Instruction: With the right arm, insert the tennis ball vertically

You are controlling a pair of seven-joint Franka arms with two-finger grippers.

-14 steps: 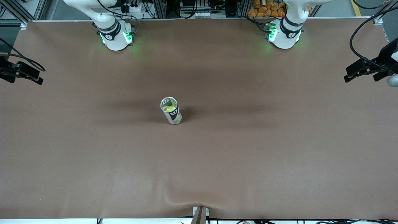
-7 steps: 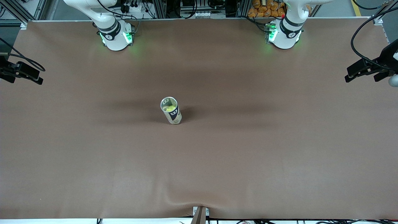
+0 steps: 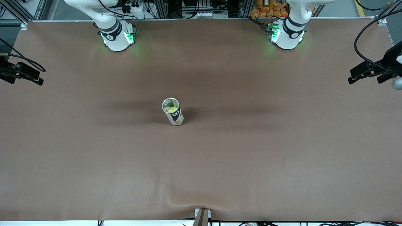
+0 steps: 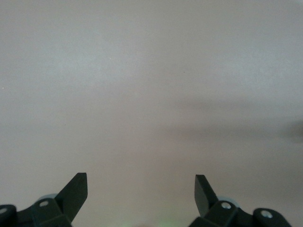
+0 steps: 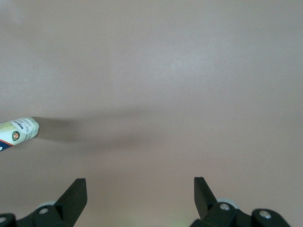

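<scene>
A white and dark blue tennis ball can [image 3: 174, 116] stands upright at the middle of the brown table, its mouth open. The yellow tennis ball [image 3: 171, 109] lies inside it. My right gripper [image 3: 40, 78] hangs over the table's edge at the right arm's end, open and empty. In the right wrist view the gripper [image 5: 140, 184] has bare cloth between its fingers, and the can [image 5: 19, 130] shows far off at the picture's edge. My left gripper [image 3: 349, 77] hangs over the left arm's end of the table, open. In the left wrist view the gripper [image 4: 141, 182] faces only bare cloth.
The two arm bases [image 3: 117, 37] [image 3: 287, 36] glow green along the table's edge farthest from the front camera. A small mount [image 3: 202, 216] sits at the nearest edge, where the brown cloth [image 3: 251, 157] wrinkles.
The left gripper has shifted very slightly at its end of the table. The can, the ball and the right gripper stand as before.
</scene>
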